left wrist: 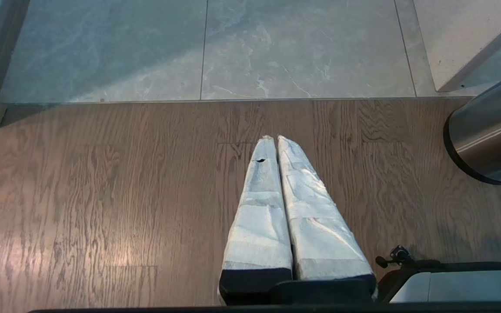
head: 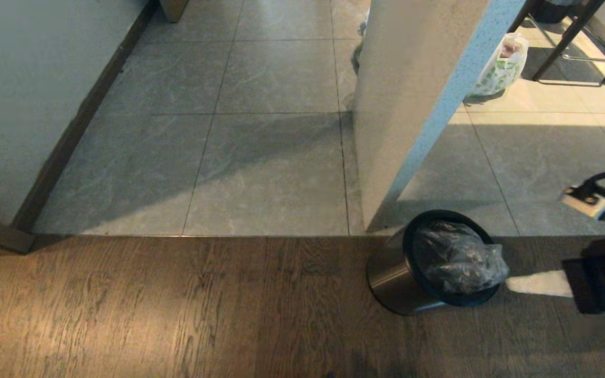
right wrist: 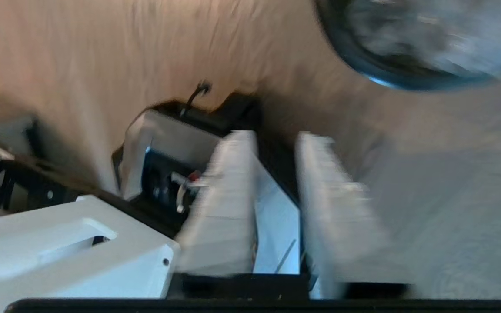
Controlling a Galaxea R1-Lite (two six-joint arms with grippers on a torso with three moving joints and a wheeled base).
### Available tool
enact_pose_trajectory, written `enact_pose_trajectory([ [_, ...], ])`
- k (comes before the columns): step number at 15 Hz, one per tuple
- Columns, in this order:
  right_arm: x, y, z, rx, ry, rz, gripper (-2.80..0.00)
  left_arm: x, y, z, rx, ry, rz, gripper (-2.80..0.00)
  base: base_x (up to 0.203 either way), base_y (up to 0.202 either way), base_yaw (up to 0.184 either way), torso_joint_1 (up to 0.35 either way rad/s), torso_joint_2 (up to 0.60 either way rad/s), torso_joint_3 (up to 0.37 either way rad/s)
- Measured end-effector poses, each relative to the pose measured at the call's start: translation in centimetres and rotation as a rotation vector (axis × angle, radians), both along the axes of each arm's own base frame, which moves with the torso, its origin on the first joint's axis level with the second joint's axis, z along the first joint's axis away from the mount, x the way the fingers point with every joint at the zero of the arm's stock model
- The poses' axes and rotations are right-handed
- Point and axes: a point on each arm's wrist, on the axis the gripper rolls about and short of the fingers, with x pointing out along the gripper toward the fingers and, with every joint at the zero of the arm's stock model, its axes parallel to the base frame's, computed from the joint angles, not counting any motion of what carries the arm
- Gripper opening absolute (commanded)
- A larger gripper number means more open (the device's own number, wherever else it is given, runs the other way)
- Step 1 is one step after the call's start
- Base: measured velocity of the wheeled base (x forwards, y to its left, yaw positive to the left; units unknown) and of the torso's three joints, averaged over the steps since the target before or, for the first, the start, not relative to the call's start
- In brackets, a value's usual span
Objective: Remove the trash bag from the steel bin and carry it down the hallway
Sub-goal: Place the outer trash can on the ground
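beside the corner of the white wall (head: 413,105), at the seam between wood floor (head: 176,310) and tile, stands the steel bin (head: 394,275), one of its kind in view, with the one trash bag (head: 457,257) crumpled inside its black rim. the right gripper (head: 539,283) sits just beside the bin on the robot's right, its white fingers (right wrist: 228,191) parted by a narrow gap and holding nothing; in the right wrist view the bin's mouth lies ahead of the tips and off to one side. the bag's bunched top pokes over the rim toward that gripper, so the right arm is plainly the nearer. the bin's long axis looks upright, so the reach likely comes over the rim. the left gripper (left wrist: 275,141) hangs over bare wood, well apart from the bin, fingers pressed together and empty. one white shopping bag (head: 499,65) lies farther off on the tiles.
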Motion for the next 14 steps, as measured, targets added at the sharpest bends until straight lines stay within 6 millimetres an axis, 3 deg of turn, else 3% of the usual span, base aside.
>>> enact_pose_trajectory([
  [6,11.0,4.7,-6.6,-0.005,0.049,0.135,0.00,0.0,0.0,0.0,0.000,0.000,0.000,-2.80,0.000,0.000,0.000,0.000,0.00,0.000],
  [10,13.8,6.2,-10.3,-0.022,0.095,0.159,0.00,0.0,0.0,0.0,0.000,0.000,0.000,-2.80,0.000,0.000,0.000,0.000,0.00,0.000],
  [14,16.4,7.1,-11.3,-0.087,0.068,0.139,0.00,0.0,0.0,0.0,0.000,0.000,0.000,-2.80,0.000,0.000,0.000,0.000,0.00,0.000],
])
